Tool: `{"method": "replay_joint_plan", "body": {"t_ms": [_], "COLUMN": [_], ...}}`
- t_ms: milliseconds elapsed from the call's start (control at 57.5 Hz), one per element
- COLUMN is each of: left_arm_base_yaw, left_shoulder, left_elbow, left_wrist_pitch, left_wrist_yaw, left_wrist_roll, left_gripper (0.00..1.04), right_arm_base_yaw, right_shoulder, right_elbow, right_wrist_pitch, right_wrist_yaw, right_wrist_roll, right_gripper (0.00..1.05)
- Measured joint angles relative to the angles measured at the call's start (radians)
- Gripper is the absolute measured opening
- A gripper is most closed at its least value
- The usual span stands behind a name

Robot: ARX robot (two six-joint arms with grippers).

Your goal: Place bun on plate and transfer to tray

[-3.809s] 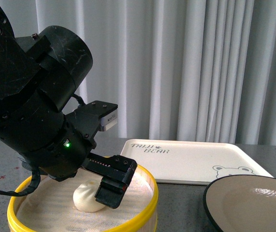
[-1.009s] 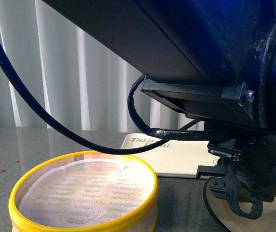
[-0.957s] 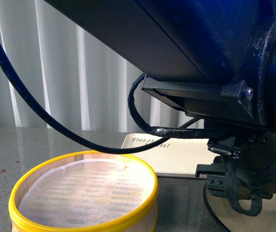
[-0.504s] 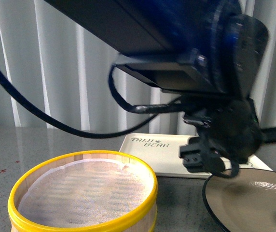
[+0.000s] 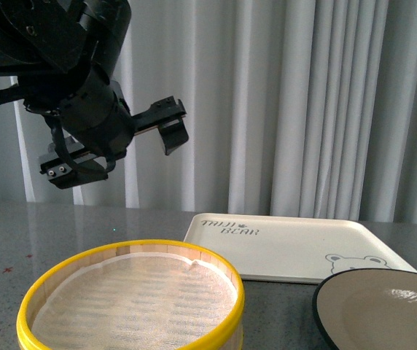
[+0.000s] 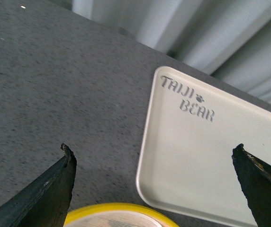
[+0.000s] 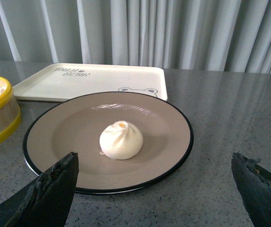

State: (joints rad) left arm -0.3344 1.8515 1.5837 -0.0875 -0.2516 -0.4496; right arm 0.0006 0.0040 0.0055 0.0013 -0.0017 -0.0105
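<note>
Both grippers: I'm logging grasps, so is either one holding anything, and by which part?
Nothing is held. The left gripper and the right gripper both have open, empty jaws; the bun sits free on the plate.

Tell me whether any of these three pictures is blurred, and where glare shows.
Front view: sharp, with a pale glare streak on the plate. Right wrist view: in focus; a similar sheen lies on the plate beyond the bun, which casts a soft shadow. Left wrist view: the tray lettering is readable; the fingers are dark silhouettes.
</note>
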Motion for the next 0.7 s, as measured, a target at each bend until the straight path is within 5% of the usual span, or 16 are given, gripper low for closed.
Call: {"method": "replay_joint_plan", "body": {"t_ms": [174, 487, 696], "left_arm_base_yaw": [0.016, 0.153, 0.208], "left_shoulder": [-0.183, -0.485, -0.629], "left_elbow": [-0.441, -1.023, -1.210], "left_wrist_pitch": [0.604, 0.884, 0.929], "left_wrist_yaw": [-0.018, 0.081, 0.122], "left_wrist_roll": [0.330, 0.432, 0.441], "left_gripper": [0.64, 0.04, 0.04], "right_arm_base_yaw": [0.000, 0.000, 0.000], "right_shoulder": [0.000, 0.000, 0.000], "right_elbow": [0.000, 0.000, 0.000], "right_wrist_pitch": [0.000, 0.000, 0.000], "right_wrist_yaw": [0.003, 0.001, 0.000], "right_wrist_roll": [0.000, 0.000, 0.000], "right_gripper": [0.96, 0.96, 0.96]}}
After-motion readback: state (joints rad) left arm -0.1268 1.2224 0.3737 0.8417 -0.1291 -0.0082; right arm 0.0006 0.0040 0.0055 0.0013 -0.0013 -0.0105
